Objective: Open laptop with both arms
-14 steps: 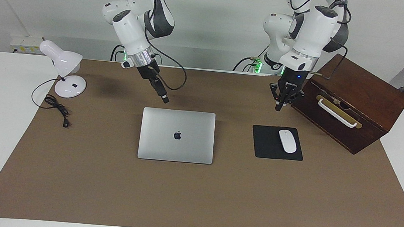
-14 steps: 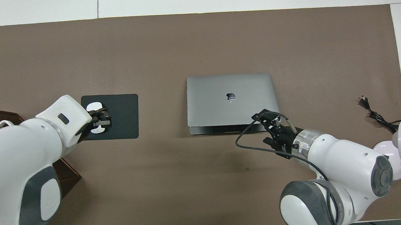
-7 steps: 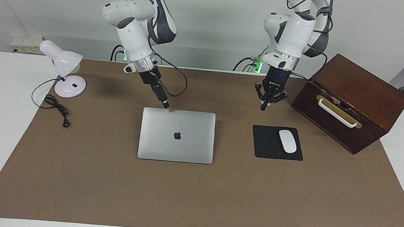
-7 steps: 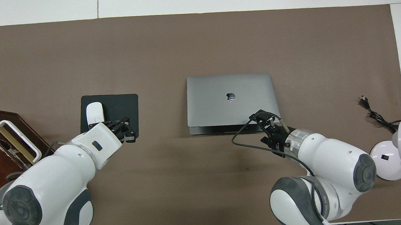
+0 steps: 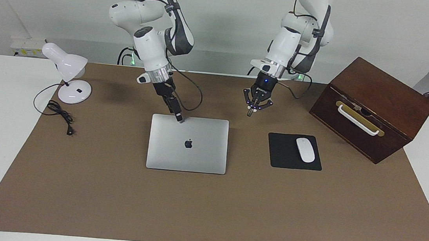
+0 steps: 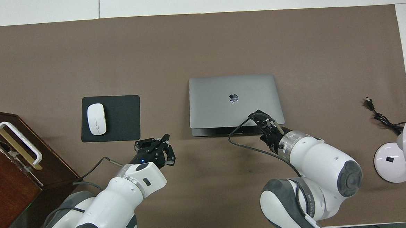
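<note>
Right gripper (image 5: 178, 118) is pressed on the closed laptop (image 5: 188, 144) at its twelve-o'clock edge, finger state untellable; left gripper (image 5: 251, 110), open, is hung over the mat (image 5: 206, 210).

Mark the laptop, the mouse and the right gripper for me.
laptop (image 5: 196, 150): facing view, on the closed lid beside the logo.
mouse (image 5: 305, 149): facing view, middle of its white top.
right gripper (image 5: 178, 118): facing view, at its fingertips over the laptop's edge nearest the robots.
</note>
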Tool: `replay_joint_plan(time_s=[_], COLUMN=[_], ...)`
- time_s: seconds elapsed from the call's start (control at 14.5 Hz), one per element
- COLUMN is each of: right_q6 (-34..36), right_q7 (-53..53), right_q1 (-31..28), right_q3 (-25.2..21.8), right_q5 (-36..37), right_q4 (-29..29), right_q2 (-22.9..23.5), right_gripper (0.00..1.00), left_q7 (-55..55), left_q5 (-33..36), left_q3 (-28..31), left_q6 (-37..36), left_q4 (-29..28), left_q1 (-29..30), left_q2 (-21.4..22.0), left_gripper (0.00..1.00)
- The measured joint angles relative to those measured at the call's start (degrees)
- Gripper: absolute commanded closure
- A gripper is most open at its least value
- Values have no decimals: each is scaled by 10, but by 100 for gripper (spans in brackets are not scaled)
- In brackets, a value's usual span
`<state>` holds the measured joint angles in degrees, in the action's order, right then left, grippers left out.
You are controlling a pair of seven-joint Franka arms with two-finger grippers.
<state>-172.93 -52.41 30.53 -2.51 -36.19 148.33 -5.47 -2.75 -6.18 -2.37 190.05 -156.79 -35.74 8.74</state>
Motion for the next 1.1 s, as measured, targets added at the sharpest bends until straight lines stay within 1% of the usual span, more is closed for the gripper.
replay_joint_plan(time_s=[0.14,0.21,0.34,0.62,0.76,0.97,1.1], right_q6=[-18,-22,-38,-44,-54,-56,-56], right_q7=[0,0,0,1,1,2,3], right_q1=[0,0,0,0,0,0,-1], right_q3=[0,0,0,0,0,0,0], right_q5=[0,0,0,0,0,0,0], right_q4=[0,0,0,0,0,0,0], right_q2=[4,5,8,8,9,9,9], right_gripper=[0,0,0,0,0,0,0], left_q7=[4,5,14,47,50,51,51], left_q5=[0,0,0,0,0,0,0], left_q3=[0,0,1,1,1,1,1], left_q6=[30,38,41,42,54,84,92], left_q4=[0,0,0,0,0,3,15], left_q1=[-20,-30,-44,-61,-66,-71,-74], left_q2=[-24,-29,-31,-32,-38,-70,-92], left_gripper=[100,100,100,100,100,100,100])
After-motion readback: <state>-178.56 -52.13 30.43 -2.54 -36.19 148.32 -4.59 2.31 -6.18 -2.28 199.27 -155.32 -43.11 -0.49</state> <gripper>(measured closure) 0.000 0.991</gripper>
